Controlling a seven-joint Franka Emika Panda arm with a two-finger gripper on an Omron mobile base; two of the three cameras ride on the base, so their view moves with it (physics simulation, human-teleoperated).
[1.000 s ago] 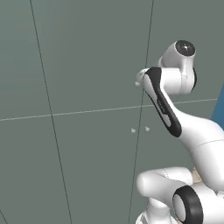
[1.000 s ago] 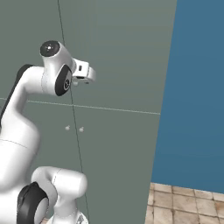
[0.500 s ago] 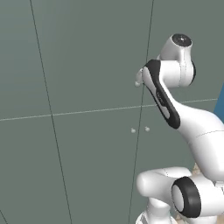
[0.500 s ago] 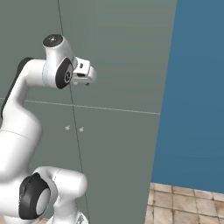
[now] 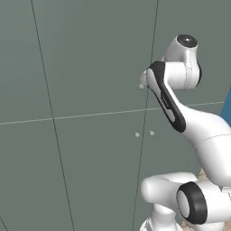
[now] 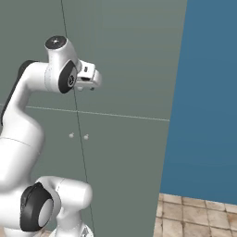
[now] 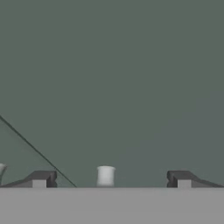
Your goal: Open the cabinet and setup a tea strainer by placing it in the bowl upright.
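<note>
The gripper [image 7: 111,179] is spread wide and holds nothing. In the hand view its 2 dark tips stand far apart, and a small silver knob [image 7: 105,176] sits between them, close in front of the hand. I judge that the hand is lined up this way so that the fingers can close on this knob and pull the door. From the right base view the gripper [image 6: 90,81] is raised high, close to the cabinet [image 6: 120,55], just beside the dark seam between 2 doors.

The cabinet doors are all shut, flat and grey-green. Lower down, 2 more knobs [image 5: 144,133] sit side by side at the same seam, under a thin horizontal line; these belong to the lower doors, I think. The tea strainer and the bowl I cannot locate; probably they wait behind the doors.

To the right of the cabinet there is a blue wall [image 6: 203,102] and a tiled floor [image 6: 194,217]. Nothing blocks the knob.
</note>
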